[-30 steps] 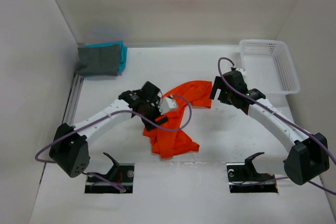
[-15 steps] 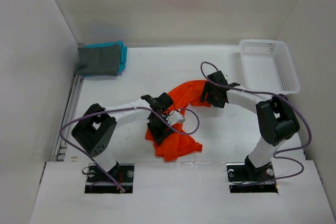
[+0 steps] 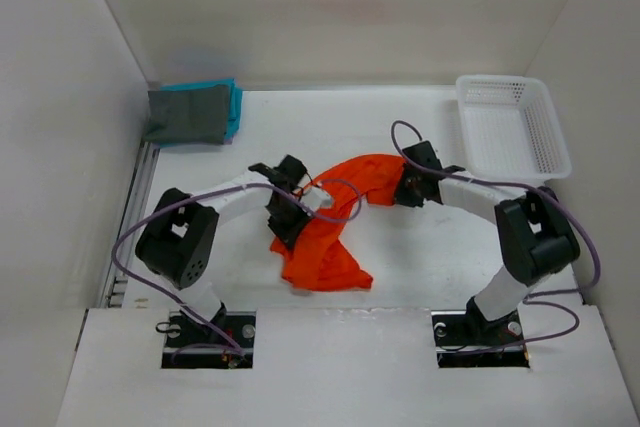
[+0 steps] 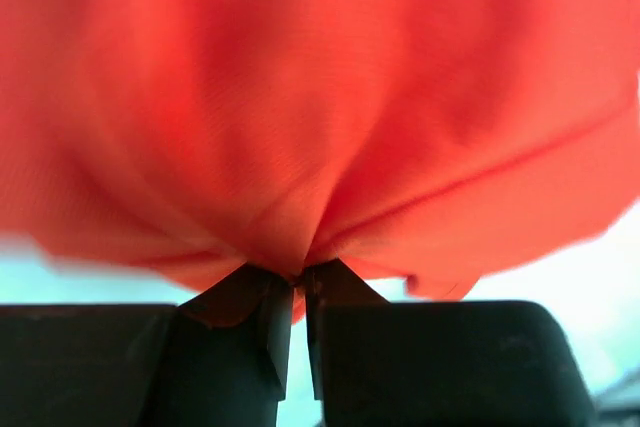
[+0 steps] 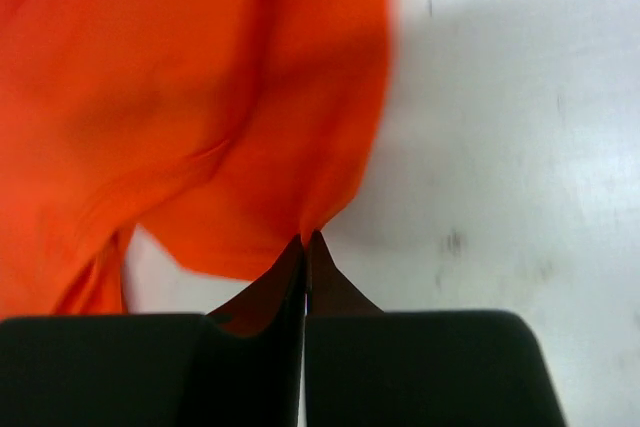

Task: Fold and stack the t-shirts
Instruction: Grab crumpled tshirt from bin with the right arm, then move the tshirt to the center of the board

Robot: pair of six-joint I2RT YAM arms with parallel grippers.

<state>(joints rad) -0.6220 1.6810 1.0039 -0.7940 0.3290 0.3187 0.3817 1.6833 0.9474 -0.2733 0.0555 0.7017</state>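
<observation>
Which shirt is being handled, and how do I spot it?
At the middle of the white table, between the arms, lies the crumpled orange t-shirt, pinched by the left gripper and right gripper. Unlike the dark grey shirt stacked on the teal shirt in the far-left corner, it is bright and unfolded.

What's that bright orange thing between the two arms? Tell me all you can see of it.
It is an orange t-shirt of plain soft cloth, crumpled and unfolded, with no print showing. It stretches in a slanting band across the middle of the white table, its bigger bunch nearer the arm bases. The left hand is shut on a gathered pinch of cloth, folds fanning out from it. The right hand is shut on an edge at the far right end.
</observation>
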